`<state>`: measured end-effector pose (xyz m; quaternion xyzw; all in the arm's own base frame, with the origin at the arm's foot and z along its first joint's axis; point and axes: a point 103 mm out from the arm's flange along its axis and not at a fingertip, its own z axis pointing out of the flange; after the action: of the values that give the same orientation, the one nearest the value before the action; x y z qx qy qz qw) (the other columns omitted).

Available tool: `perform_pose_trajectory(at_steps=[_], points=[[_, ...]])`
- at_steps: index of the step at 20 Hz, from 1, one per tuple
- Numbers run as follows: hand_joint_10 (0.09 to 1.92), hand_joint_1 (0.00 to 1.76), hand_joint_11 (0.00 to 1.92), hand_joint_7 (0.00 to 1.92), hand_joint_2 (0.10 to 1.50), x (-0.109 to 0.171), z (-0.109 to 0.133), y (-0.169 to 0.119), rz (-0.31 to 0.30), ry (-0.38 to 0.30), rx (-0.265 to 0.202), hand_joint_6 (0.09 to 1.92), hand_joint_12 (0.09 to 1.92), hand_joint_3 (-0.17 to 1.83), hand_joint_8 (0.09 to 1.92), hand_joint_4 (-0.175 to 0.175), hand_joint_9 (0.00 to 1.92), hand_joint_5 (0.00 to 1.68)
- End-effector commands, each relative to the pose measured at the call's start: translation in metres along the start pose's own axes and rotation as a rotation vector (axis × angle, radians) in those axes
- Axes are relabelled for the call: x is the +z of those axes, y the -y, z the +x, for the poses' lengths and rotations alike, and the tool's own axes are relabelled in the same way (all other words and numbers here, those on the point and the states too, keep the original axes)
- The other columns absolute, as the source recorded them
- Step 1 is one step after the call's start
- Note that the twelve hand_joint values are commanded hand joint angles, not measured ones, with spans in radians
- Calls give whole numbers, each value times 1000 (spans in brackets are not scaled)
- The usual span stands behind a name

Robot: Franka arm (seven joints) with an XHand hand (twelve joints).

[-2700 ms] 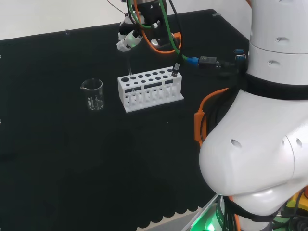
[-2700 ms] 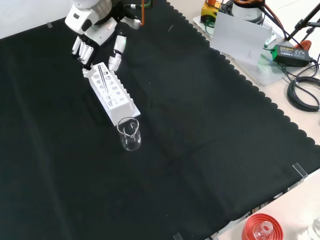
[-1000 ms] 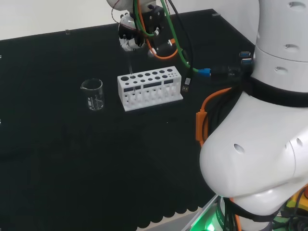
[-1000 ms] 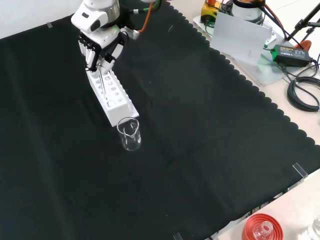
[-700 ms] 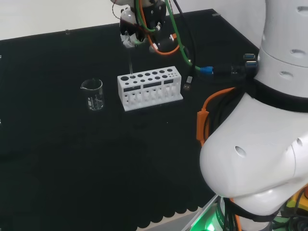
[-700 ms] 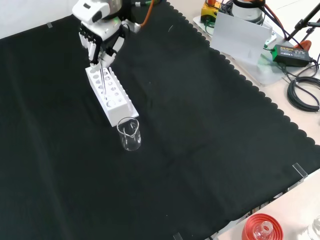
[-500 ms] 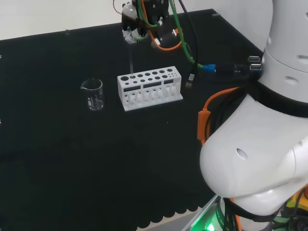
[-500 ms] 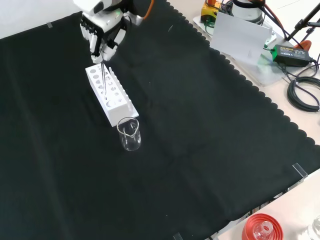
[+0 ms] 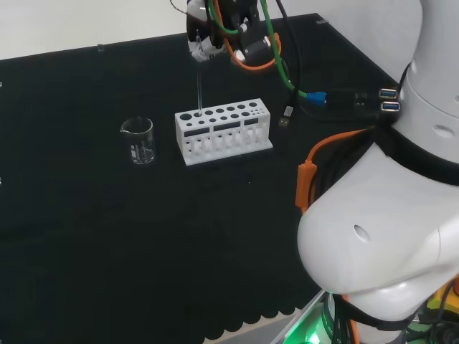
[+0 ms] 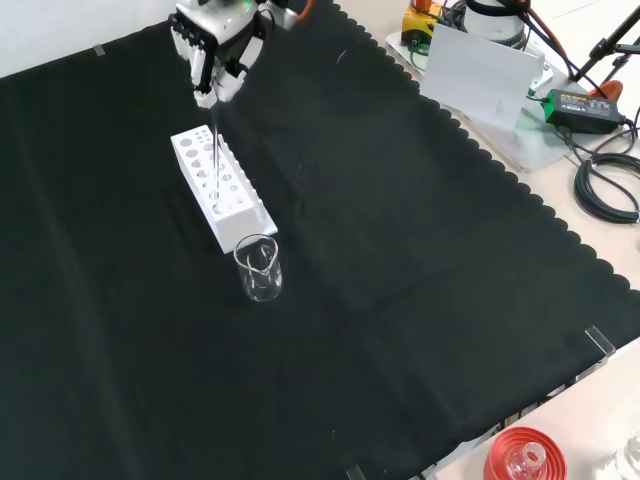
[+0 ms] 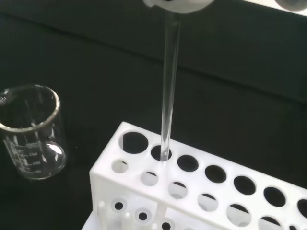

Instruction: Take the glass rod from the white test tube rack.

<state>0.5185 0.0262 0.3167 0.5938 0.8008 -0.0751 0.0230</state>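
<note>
The white test tube rack [image 9: 224,132] [image 10: 222,187] [image 11: 201,191] stands on the black cloth beside the beaker. The hand [image 9: 201,49] [image 10: 215,45] [image 11: 180,4] is high above the rack's beaker-side end, its fingers pinched on the top of the glass rod [image 9: 199,86] [image 10: 214,145] [image 11: 169,86]. The rod hangs almost upright. In the wrist view its lower tip sits just at the mouth of the second hole in the back row.
A clear beaker [image 9: 138,140] [image 10: 259,268] [image 11: 31,132] stands close to the rack's end. Cables with a plug [image 9: 287,113] dangle near the rack's other end. The arm's white links [image 9: 387,236] loom at the head view's right. A red ribbed stand [image 10: 520,458] sits at the bench edge.
The hand shut on the rod's top and has risen steadily, drawing the rod up until only its tip is at the rack. Rack and beaker have stayed put.
</note>
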Motion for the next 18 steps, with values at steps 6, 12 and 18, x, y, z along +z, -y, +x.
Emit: perform_pose_trajectory(at_steps=[6, 12, 18], points=[[501, 1324, 1556, 1582, 1035, -55, 24, 30, -70, 9, -2, 429, 873, -175, 127, -175, 1647, 1270], [502, 1324, 1556, 1584, 1035, -70, 44, 33, -88, 5, -22, 422, 875, -175, 123, -175, 1649, 1274], [503, 1324, 1558, 1587, 1034, -73, 52, 41, -99, 2, -26, 416, 878, -175, 119, -175, 1650, 1276]])
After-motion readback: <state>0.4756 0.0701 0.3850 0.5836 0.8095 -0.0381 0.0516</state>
